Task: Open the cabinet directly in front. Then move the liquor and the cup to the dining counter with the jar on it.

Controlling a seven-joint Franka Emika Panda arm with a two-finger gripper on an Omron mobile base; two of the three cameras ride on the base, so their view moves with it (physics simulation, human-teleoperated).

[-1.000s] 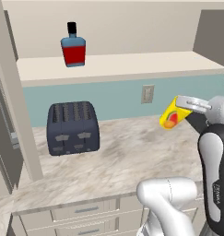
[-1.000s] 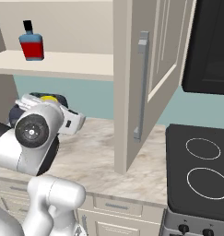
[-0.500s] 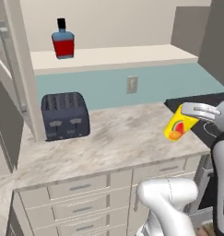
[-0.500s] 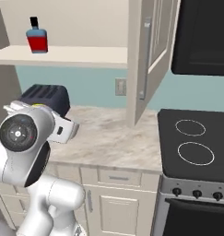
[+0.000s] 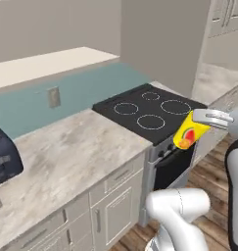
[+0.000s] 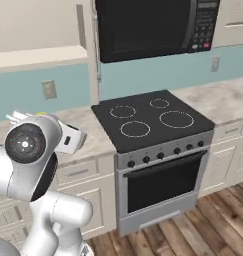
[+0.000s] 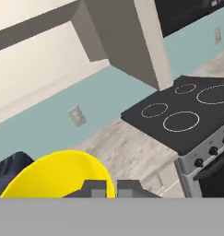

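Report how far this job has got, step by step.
Done: the cabinet is open. In hand: the small yellow cup with a red-orange mark is clamped in the shut gripper, carried in the air beside the black stovetop. Left: set the cup on the dining counter, then move the liquor bottle there too.

Yellow cup (image 5: 189,135) with a red-orange mark, lower right. Black stove (image 5: 151,111) with white burner rings, centre. Beige-grey marbled counter (image 5: 71,157), pale blue backsplash (image 5: 86,90), dark navy toaster (image 5: 3,157) at left edge, brown wood floor (image 6: 203,225).
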